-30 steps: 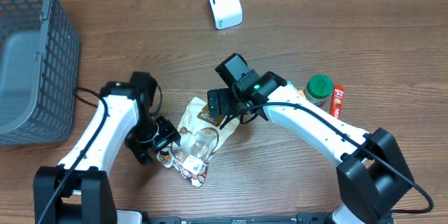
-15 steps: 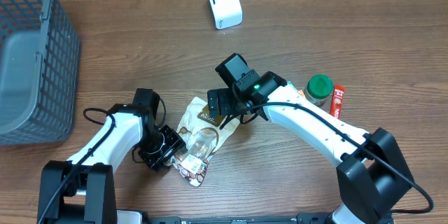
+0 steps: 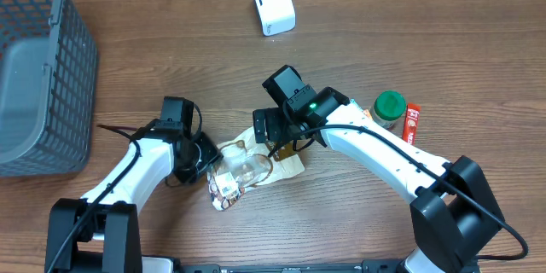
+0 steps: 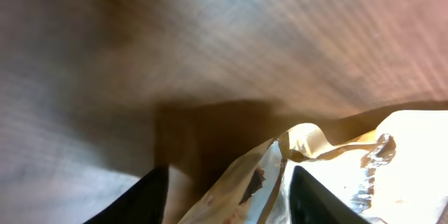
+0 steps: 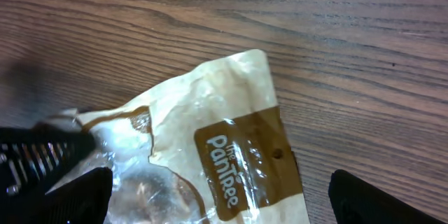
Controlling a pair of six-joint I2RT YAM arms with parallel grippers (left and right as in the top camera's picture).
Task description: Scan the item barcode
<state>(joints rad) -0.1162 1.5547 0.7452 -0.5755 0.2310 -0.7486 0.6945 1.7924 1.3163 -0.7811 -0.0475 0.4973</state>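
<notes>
On the wooden table, the grey basket stands far to the left of the white scanner. Well below the scanner, toward me, lies the snack pouch. My right gripper hangs over its upper end with the jaws wide apart. My left gripper is at its left edge, half closed around the film; I cannot tell if it pinches. Lower right of the scanner stand a green-capped bottle and a red sachet, side by side.
</notes>
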